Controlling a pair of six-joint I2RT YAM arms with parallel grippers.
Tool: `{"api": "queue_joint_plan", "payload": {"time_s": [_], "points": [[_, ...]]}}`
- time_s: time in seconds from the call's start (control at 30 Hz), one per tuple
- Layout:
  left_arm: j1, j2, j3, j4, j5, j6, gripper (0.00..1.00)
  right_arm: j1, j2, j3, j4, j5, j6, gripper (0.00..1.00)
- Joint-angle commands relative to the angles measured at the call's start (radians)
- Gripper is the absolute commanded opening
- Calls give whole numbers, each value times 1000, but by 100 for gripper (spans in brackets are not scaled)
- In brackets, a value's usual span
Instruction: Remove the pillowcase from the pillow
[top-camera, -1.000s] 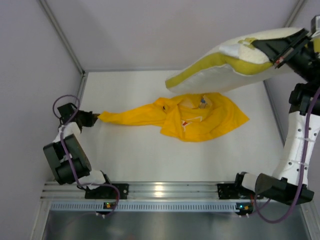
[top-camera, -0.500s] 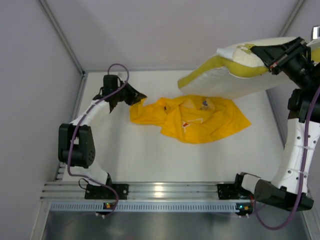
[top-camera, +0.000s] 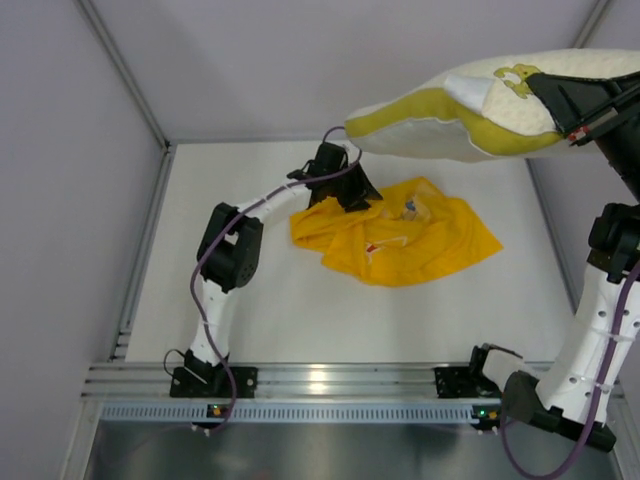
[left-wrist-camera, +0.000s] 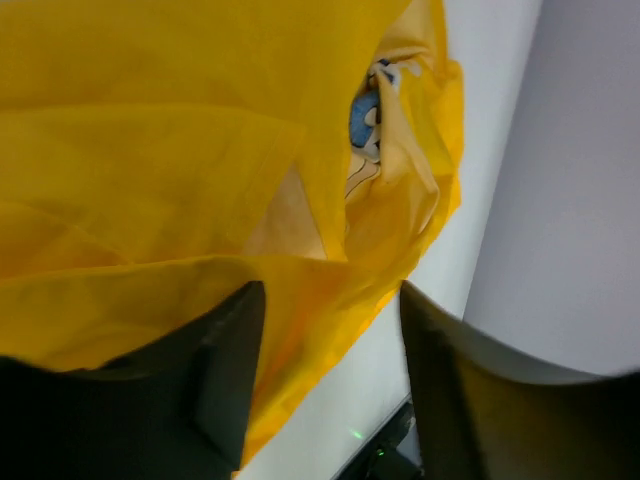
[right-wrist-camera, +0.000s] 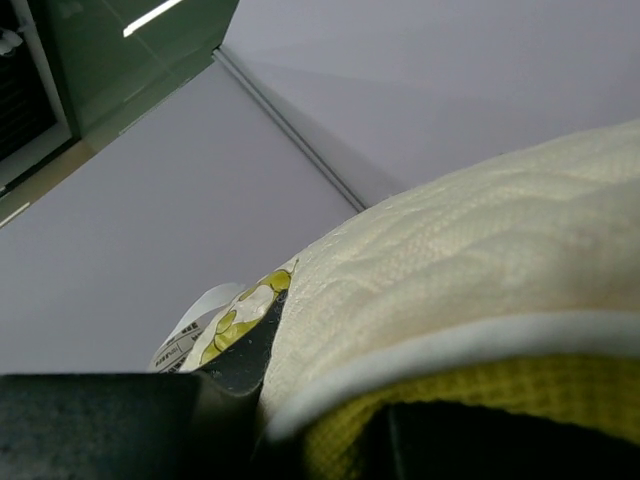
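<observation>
The bright yellow pillowcase (top-camera: 420, 245) lies crumpled on the white table, free of the pillow. My left gripper (top-camera: 350, 190) sits at its back-left edge. In the left wrist view this gripper (left-wrist-camera: 330, 375) is open, its dark fingers (left-wrist-camera: 225, 375) apart with loose pillowcase (left-wrist-camera: 180, 170) fabric draped between and past them. The cream pillow (top-camera: 450, 110) hangs in the air above the table's back right, yellow emblem (top-camera: 518, 75) on top. My right gripper (top-camera: 575, 105) is shut on its right end. The right wrist view shows the pillow (right-wrist-camera: 470, 260) pinched close up, with its white tag (right-wrist-camera: 190, 335).
Grey enclosure walls (top-camera: 90, 200) stand on the left, back and right. An aluminium rail (top-camera: 320, 380) carrying both arm bases runs along the near edge. The left arm (top-camera: 228, 250) stretches across the left half of the table (top-camera: 270, 310).
My left arm swung from the far left to the middle, dragging the pillowcase's stretched tail into the heap, and its jaws opened. The right arm lifted the pillow higher.
</observation>
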Motion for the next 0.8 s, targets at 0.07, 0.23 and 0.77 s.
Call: {"api": "queue_joint_plan", "payload": {"time_s": [0.07, 0.23, 0.77], "points": [[-5, -225, -111, -143, -288, 58, 99, -4, -40, -76, 255, -51, 51, 0], [3, -507, -329, -232, -523, 73, 99, -4, -65, -86, 247, -56, 21, 0], [12, -1206, -682, -403, -795, 73, 97, 401, -120, -332, 303, 53, -91, 0]]}}
